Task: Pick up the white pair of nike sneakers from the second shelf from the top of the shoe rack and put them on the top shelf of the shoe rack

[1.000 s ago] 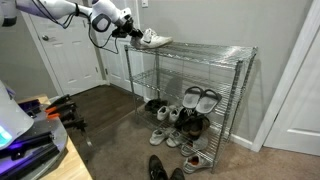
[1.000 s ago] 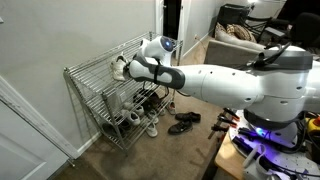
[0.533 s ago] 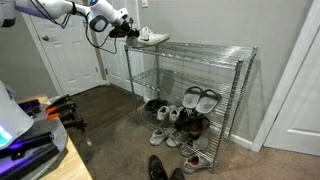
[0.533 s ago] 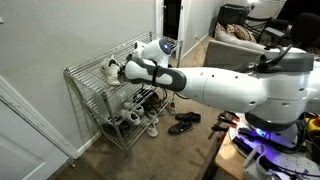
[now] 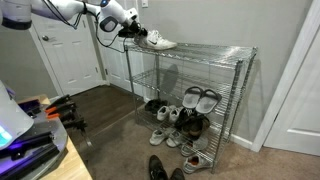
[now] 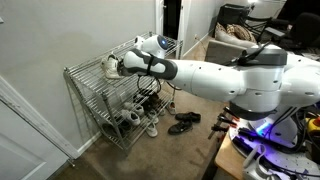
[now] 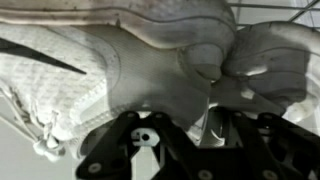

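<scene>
In an exterior view you face the shoe rack (image 5: 200,50) from the front, at a slant, a little above it and from across the room. In an exterior view you look past the arm (image 6: 220,80) at the shoe rack (image 6: 90,70) from its end. Both views share the rack. Your wrist view sits tight against the white pair of nike sneakers (image 7: 150,60).

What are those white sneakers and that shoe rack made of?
The sneakers look like white textile mesh with smooth, matte, leather-like panels; the wrist view shows a woven texture. The rack looks like shiny chrome-plated metal wire: thin bright bars that glint.
</scene>
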Robot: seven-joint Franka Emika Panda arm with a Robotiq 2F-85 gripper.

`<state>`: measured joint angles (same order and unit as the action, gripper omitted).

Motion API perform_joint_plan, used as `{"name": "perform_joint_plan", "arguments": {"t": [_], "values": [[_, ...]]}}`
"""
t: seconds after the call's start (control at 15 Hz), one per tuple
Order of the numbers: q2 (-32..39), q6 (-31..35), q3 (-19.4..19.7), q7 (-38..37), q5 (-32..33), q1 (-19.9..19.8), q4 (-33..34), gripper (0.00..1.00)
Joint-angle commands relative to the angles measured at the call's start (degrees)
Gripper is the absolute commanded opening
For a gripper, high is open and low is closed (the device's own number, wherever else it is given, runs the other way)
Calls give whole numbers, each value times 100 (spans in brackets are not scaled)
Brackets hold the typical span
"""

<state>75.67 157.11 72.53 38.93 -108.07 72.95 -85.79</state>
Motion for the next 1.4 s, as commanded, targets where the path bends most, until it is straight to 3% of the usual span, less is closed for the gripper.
{"name": "perform_joint_plan", "arguments": {"t": [0.0,0.4,1.0,1.33], "values": [[29,207,6,280,-480,-50,54,57],[0,451,108,838,-1587,278,-181,96],[270,361,817,2442,-3620,1178,-787,100],[128,427,660,2352,-3487,1543,-1367,100]]}}
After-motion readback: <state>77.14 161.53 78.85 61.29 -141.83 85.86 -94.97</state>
